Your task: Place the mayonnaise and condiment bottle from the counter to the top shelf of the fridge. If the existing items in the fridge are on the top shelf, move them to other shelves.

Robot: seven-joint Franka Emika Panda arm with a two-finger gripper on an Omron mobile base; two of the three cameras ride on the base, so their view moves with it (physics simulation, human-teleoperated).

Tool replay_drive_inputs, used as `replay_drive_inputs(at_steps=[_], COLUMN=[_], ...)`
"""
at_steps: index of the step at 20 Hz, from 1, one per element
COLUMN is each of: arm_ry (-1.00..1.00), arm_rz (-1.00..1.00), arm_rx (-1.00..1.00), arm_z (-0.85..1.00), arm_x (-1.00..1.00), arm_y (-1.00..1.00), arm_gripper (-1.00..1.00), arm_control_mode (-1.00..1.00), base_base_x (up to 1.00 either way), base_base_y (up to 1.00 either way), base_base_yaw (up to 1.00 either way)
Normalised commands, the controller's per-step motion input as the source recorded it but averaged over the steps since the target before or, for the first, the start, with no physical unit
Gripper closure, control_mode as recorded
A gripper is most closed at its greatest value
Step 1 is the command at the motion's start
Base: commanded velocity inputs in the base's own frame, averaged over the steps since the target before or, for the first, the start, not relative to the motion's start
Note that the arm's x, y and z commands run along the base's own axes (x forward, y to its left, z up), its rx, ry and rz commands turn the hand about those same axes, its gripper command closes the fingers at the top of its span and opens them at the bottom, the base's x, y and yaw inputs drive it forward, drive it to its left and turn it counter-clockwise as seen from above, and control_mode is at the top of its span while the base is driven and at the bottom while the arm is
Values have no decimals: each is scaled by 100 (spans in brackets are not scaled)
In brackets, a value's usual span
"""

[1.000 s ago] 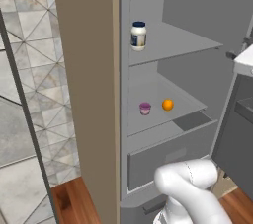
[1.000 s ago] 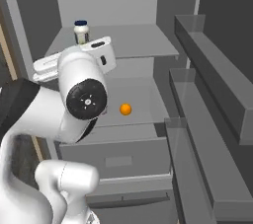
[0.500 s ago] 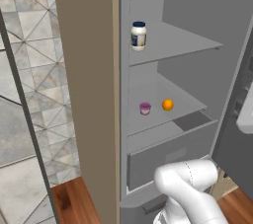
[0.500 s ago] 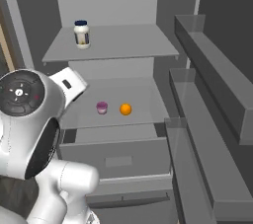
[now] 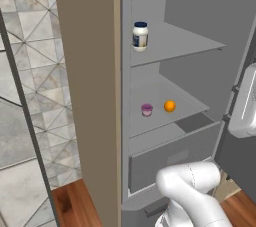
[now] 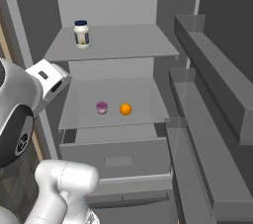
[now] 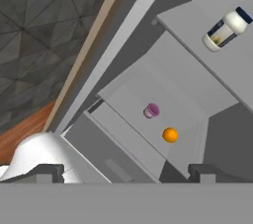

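The fridge [image 6: 29, 30] stands open. The mayonnaise [image 6: 81, 34] is upright at the left of the top shelf [image 6: 123, 40]; it also shows in the left base view, mayonnaise [image 5: 140, 36], and rolled in the hand view, mayonnaise [image 7: 225, 29]. One shelf lower sit the existing items: a pink-purple cup [image 6: 102, 107] and an orange fruit [image 6: 125, 109], apart from each other. My gripper [image 7: 126, 176] is open and holds nothing. It is drawn back from the cavity and looks in at cup [image 7: 151, 111] and fruit [image 7: 170, 134]. The condiment bottle is out of view.
A boxy grey drawer [image 6: 118, 156] sits under the lower shelf [image 6: 143, 94]. The open door's shelves [image 6: 207, 55] line the right side. My white arm [image 6: 20, 114] bulks at the left of the right base view. A beige panel [image 5: 85, 86] and a tiled wall [image 5: 30, 71] flank the fridge's left.
My arm has swung back and aside from in front of the shelves, uncovering the cup in the right base view. The mayonnaise, cup and fruit have not moved.
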Motion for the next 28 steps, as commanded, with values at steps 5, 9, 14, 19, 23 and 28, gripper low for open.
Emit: replay_drive_inputs(at_steps=[5, 9, 14, 19, 23, 28], arm_ry=[1, 2, -5, -5, 0, 0], arm_rz=[0, 0, 0, 0, 0, 0], arm_rx=[-1, -2, 0, 0, 0, 0], arm_z=[0, 0, 0, 0, 0, 0], arm_x=[-2, -1, -2, -2, 0, 0], arm_y=[0, 0, 0, 0, 0, 0], arm_gripper=[-100, -100, -100, -100, -100, -100], arm_control_mode=[-100, -100, -100, -100, 100, 100], base_base_x=[0, 0, 0, 0, -29, -98], base_base_y=[0, 0, 0, 0, 0, -11], base_base_yaw=[0, 0, 0, 0, 0, 0])
